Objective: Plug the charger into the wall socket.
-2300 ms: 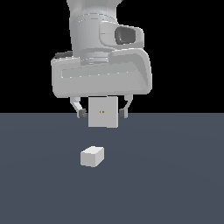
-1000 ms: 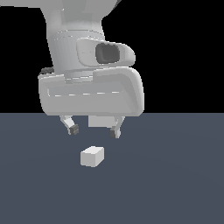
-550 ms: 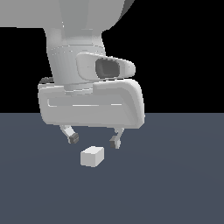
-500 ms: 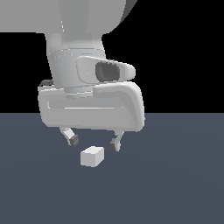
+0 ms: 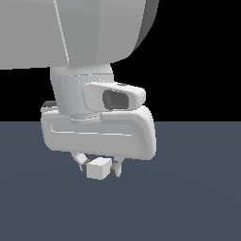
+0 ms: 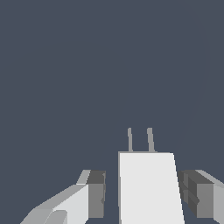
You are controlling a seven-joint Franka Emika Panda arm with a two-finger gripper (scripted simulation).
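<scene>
The charger (image 5: 99, 169) is a small white block lying on the dark floor. In the wrist view the charger (image 6: 151, 188) shows two thin grey prongs (image 6: 150, 140) pointing away from the hand. My gripper (image 5: 100, 165) is down around it, one finger on each side. The gripper (image 6: 144, 192) is open: a dark gap separates one finger pad (image 6: 97, 194) from the block, and the other pad (image 6: 192, 199) stands very close to it. The wall socket is hidden behind my hand in the exterior view and is out of the wrist view.
A flat dark grey floor (image 5: 197, 197) stretches all around under a black background. The large white arm body (image 5: 70, 33) fills the upper part of the exterior view and blocks what lies behind it.
The hand has come down from above the charger and its fingers now straddle the block. The charger has stayed in place. The socket plate, seen earlier, is now covered by the hand.
</scene>
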